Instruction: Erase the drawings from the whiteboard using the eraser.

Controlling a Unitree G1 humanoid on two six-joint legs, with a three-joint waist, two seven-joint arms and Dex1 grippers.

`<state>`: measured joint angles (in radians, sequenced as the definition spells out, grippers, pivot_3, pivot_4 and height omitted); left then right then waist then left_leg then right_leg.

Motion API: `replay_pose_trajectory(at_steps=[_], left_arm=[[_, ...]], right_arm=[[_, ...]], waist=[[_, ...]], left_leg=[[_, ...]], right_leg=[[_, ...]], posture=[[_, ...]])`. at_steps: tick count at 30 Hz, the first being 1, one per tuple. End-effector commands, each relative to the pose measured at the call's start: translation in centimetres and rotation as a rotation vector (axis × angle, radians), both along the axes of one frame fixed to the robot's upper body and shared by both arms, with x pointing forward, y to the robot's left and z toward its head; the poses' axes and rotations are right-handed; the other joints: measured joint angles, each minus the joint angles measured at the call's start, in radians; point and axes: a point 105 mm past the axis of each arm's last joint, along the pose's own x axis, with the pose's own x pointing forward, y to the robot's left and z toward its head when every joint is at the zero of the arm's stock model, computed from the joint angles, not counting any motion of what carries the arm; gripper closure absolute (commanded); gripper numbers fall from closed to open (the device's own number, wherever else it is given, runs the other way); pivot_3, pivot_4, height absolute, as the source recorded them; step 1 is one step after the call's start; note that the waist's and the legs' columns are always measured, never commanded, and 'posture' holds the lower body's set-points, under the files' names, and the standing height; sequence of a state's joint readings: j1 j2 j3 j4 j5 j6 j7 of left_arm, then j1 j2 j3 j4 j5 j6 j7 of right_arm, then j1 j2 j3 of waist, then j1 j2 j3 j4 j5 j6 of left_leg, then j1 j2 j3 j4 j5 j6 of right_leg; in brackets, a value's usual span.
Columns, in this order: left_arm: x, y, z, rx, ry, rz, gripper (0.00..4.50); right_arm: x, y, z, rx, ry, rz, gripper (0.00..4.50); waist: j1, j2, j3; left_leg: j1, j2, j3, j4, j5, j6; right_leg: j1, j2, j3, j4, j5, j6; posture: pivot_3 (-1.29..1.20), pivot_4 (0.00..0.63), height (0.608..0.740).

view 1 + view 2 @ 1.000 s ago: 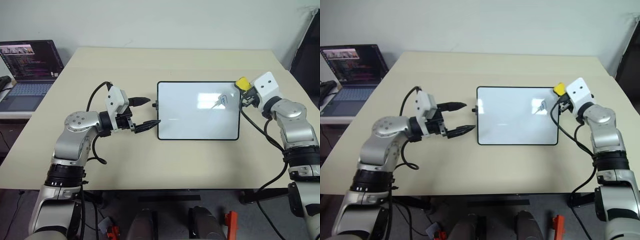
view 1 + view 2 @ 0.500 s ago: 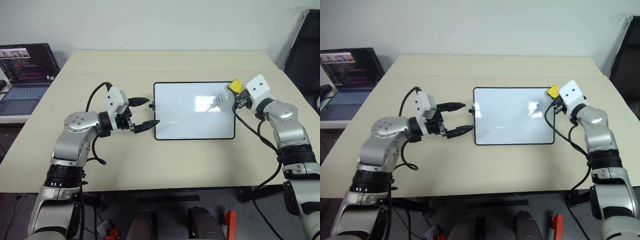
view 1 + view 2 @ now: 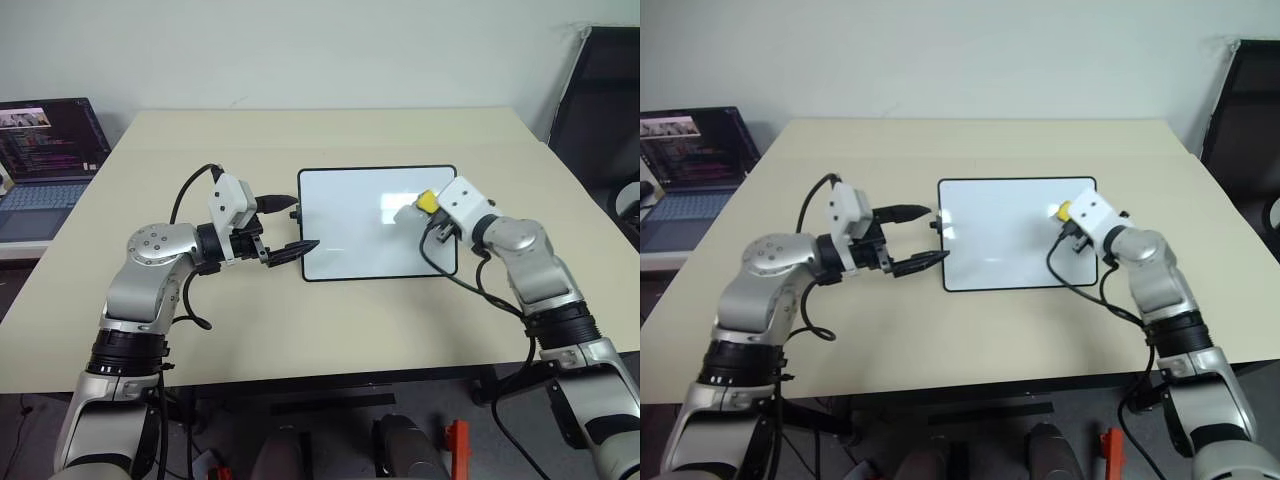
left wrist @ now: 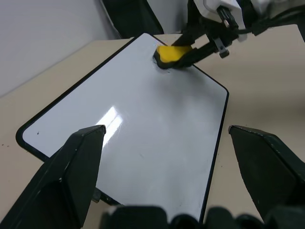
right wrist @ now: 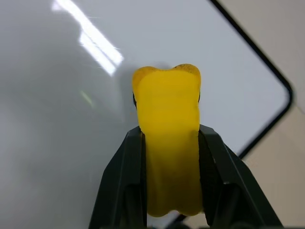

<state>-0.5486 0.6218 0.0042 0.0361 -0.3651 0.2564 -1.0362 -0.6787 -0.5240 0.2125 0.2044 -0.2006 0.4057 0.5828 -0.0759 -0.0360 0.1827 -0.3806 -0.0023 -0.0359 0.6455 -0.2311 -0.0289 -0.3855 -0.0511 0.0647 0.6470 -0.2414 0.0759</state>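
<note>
Yellow eraser (image 5: 167, 157) clamped between the two black fingers (image 5: 123, 181) of the right gripper (image 3: 432, 208), squeezed at its middle so the block bulges out past the tips. Front end of the eraser pressed on, or a hair above, the glossy face of the whiteboard (image 3: 350, 230); contact looks likely in the left wrist view, where a dark shadow sits directly under the block (image 4: 172, 52). On the board's face, eraser at about 2 o'clock from the centre, near the far right corner and just inside the thin black frame. A faint greenish streak (image 5: 86, 98) on the white surface just beside the eraser in the right wrist view, too dim to call a drawing with certainty; otherwise bright ceiling-light reflections across the face.

Whiteboard lying flat on the beige table (image 3: 330, 320), roughly at the table's middle, long sides running left to right, a small black knob (image 3: 294, 213) on its left edge.

Left gripper (image 3: 290, 223) at 9 o'clock from the board, pointing level toward its left edge, fingers spread wide apart with nothing between them; nearer fingertip (image 3: 306, 246) just at the board's frame, touching or not impossible to tell. Farther fingertip beside the knob.

Open laptop (image 3: 45, 150) with a lit screen at about 10 o'clock from the board, on a separate surface off the table's left edge. Dark chair (image 3: 600, 100) at 2 o'clock, past the table's right side.
</note>
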Motion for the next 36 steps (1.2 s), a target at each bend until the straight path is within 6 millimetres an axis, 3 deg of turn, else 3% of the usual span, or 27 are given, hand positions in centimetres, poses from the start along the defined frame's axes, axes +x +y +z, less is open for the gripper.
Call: replay_pose_trajectory(at_steps=[1,6,15,19,21,31,36], left_arm=[[-0.4,-0.1,1.2,0.001,-0.053,-0.008,0.0],[-0.4,0.0,1.3,0.0,-0.054,-0.002,0.0],[-0.3,-0.1,1.3,-0.003,-0.059,0.001,0.0],[-0.3,-0.2,1.3,-0.004,-0.061,0.002,0.0],[-0.2,-0.2,1.4,-0.005,-0.062,0.001,0.0],[-0.2,-0.3,1.4,-0.007,-0.061,-0.001,0.0],[-0.3,-0.4,1.3,-0.01,-0.06,0.002,0.0]], right_arm=[[-1.4,1.2,-3.7,-0.052,0.151,0.045,3.49],[-1.2,0.1,-3.5,-0.057,0.151,0.005,3.49],[1.8,-6.7,0.6,-0.054,-0.008,-0.28,3.49],[2.3,-7.6,1.2,-0.052,-0.042,-0.332,3.49],[2.3,-6.7,1.0,-0.044,-0.031,-0.3,3.49],[0.6,1.8,-0.4,-0.003,0.046,-0.025,3.49],[-0.4,4.1,-1.2,0.004,0.086,0.052,3.49]], waist=[[-0.002,0.0,0.0],[-0.003,0.0,0.0],[0.001,-0.001,0.0],[0.005,-0.001,0.0],[0.005,-0.001,-0.001],[-0.017,-0.002,-0.001],[-0.013,-0.002,-0.001]], left_leg=[[0.0,0.0,0.0,0.0,0.0,0.0],[0.0,0.0,0.0,0.0,0.0,0.0],[0.0,-0.002,0.002,0.0,0.003,0.004],[-0.001,-0.001,0.002,0.0,0.003,0.004],[-0.001,-0.001,0.003,-0.001,0.003,0.004],[-0.001,0.002,0.007,-0.002,0.002,0.004],[-0.001,0.004,0.007,-0.003,0.002,0.003]], right_leg=[[0.0,0.0,0.0,0.0,0.0,0.0],[0.0,0.0,0.0,0.0,0.0,0.0],[0.0,-0.002,0.001,-0.002,0.002,-0.001],[0.0,-0.002,0.001,-0.003,0.002,-0.001],[-0.001,-0.002,0.002,-0.003,0.002,-0.001],[-0.003,0.001,0.005,-0.002,0.002,-0.002],[-0.004,0.002,0.005,-0.003,0.002,-0.002]], posture=[[0.0,0.15,0.74],[0.0,0.15,0.74],[0.0,0.15,0.74],[0.0,0.15,0.74],[0.0,0.15,0.74],[0.0,0.15,0.74],[0.0,0.15,0.74]])
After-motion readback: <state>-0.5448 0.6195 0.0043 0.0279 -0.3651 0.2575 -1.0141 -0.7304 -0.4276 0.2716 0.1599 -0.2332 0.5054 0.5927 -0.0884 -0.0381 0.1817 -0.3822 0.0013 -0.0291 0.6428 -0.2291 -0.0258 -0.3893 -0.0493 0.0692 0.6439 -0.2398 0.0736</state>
